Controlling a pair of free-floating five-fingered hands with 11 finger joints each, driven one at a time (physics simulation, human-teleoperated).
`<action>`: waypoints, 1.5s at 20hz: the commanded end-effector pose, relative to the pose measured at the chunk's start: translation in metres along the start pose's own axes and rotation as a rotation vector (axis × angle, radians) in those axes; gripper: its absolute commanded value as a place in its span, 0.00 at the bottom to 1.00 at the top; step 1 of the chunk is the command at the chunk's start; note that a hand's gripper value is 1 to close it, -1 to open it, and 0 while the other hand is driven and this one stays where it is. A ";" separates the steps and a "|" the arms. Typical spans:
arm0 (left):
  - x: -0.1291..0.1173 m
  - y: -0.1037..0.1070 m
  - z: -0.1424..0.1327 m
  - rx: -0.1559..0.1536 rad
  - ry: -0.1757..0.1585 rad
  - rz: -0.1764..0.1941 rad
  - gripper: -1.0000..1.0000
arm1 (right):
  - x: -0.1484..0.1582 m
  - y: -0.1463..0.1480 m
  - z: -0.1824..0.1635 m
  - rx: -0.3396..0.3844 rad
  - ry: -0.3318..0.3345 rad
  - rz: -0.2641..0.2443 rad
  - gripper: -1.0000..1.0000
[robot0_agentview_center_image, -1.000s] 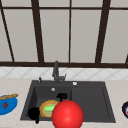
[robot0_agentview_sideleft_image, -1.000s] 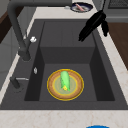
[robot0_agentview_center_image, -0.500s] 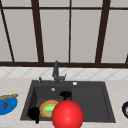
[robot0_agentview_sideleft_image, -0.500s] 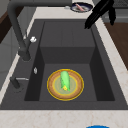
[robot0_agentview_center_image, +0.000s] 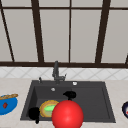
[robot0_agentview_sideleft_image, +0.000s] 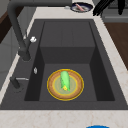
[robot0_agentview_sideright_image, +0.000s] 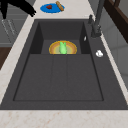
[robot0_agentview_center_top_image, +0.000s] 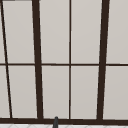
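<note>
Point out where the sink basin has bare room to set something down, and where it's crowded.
The sink floor between the yellow plate and the right wall lies bare. The left end is crowded: the plate carries a green vegetable. The counter holds a blue plate left, a dark plate right.

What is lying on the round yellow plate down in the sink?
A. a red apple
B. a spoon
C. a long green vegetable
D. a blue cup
C. The left side view shows a long green vegetable lying on the yellow plate on the floor of the dark sink.
</note>
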 end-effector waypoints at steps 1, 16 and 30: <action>0.000 0.000 0.000 0.000 0.000 0.000 0.50 | -0.009 -0.002 0.028 -0.037 -0.020 -0.017 0.00; 0.000 0.000 0.000 0.000 0.000 0.000 0.50 | -0.053 0.009 0.134 -0.063 -0.039 -0.037 0.00; 0.000 0.000 0.000 0.000 0.000 0.000 0.50 | -0.106 0.039 0.201 -0.109 -0.022 -0.023 0.00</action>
